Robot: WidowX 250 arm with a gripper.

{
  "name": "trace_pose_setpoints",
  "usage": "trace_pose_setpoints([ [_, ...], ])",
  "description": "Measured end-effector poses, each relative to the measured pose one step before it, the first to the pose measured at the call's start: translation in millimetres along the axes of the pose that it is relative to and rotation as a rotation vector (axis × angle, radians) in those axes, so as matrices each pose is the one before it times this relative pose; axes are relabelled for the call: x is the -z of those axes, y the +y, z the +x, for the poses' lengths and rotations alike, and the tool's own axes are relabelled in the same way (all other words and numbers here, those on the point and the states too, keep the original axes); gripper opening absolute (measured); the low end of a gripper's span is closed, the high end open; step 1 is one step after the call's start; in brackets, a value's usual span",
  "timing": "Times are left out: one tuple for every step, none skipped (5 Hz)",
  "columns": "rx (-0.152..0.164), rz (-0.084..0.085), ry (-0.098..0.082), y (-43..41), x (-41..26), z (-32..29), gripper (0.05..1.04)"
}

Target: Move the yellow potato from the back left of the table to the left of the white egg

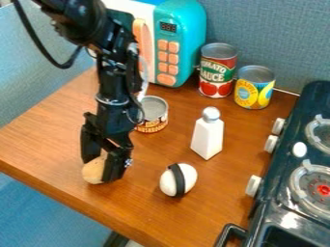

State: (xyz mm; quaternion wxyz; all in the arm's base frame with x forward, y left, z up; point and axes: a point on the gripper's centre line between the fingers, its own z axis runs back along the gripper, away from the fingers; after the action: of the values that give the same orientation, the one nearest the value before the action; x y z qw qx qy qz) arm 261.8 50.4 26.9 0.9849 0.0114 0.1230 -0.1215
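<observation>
At the one claw (101, 168) there is one tan lump (94, 171). Three cans (152, 124) stand beyond the claw: one near it, two farther off to the right. Right of the claw are one white bottle (207, 139) and one white egg shape (186, 179) with one black band (176, 180). One microwave (183, 29) stands behind the claw. Far right of it is one stove (270, 209), showing two burners (314, 189) and three edge knobs (254, 185)
</observation>
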Motion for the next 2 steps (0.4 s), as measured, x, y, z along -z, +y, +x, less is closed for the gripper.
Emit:
trace_pose_setpoints([
  [-0.0599, -0.1025, -0.1002, 17.78, -22.43, -14.69, 1.003],
  [-0.0459, -0.0835, -0.0713, 12.03, -19.09, -8.02, 1.001],
])
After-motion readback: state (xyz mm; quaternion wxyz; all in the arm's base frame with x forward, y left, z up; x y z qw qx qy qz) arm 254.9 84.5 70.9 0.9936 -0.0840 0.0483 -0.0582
